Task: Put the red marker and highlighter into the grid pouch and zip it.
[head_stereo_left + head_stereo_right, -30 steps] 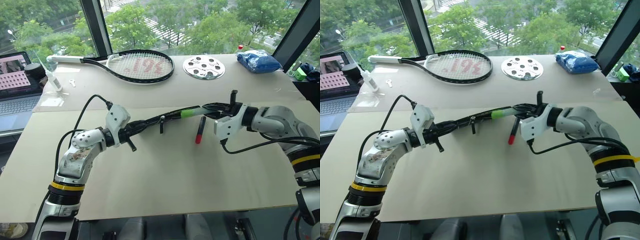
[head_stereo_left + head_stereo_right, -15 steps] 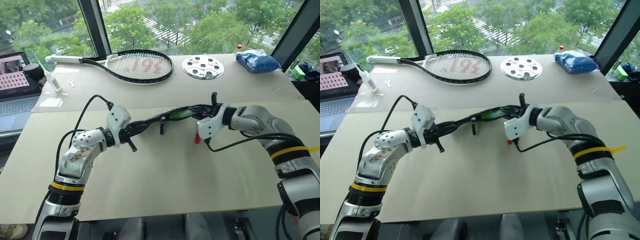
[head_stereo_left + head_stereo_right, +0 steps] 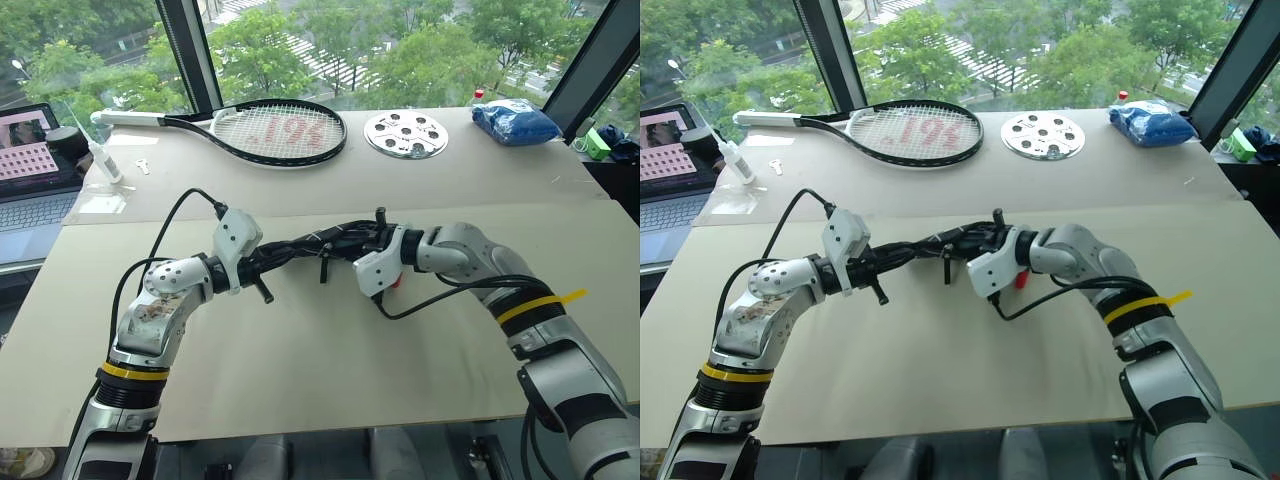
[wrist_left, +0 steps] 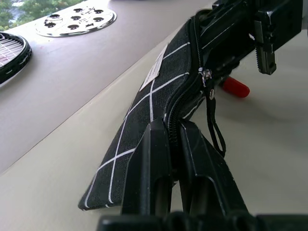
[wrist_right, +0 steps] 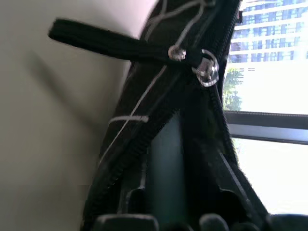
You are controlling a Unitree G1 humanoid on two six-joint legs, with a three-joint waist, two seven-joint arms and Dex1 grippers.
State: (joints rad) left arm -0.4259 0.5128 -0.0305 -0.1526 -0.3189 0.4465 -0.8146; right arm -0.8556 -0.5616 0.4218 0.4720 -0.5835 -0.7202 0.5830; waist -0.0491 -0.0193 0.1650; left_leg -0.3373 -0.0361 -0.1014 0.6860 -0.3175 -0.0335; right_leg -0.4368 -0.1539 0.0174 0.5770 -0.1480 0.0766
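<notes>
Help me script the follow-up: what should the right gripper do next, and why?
Probably back the right gripper out of the grid pouch and go for the red marker: the highlighter looks tucked into the open mouth, the marker lies on the table, and the left gripper pins the pouch.

My table (image 3: 300, 400) is covered in front by a pale beige sheet that fills the lower and middle frame. On it, just right of centre, lies the red marker (image 3: 396, 281), mostly hidden behind my right wrist. Beyond the sheet's far edge the bare top carries a racket (image 3: 255, 130) at upper centre-left, a round silver disc with holes (image 3: 407, 134) to its right, and a blue bag (image 3: 516, 122) at upper right. At the left edge sits a laptop (image 3: 35, 170), with a white tube (image 3: 106, 158) beside it.
</notes>
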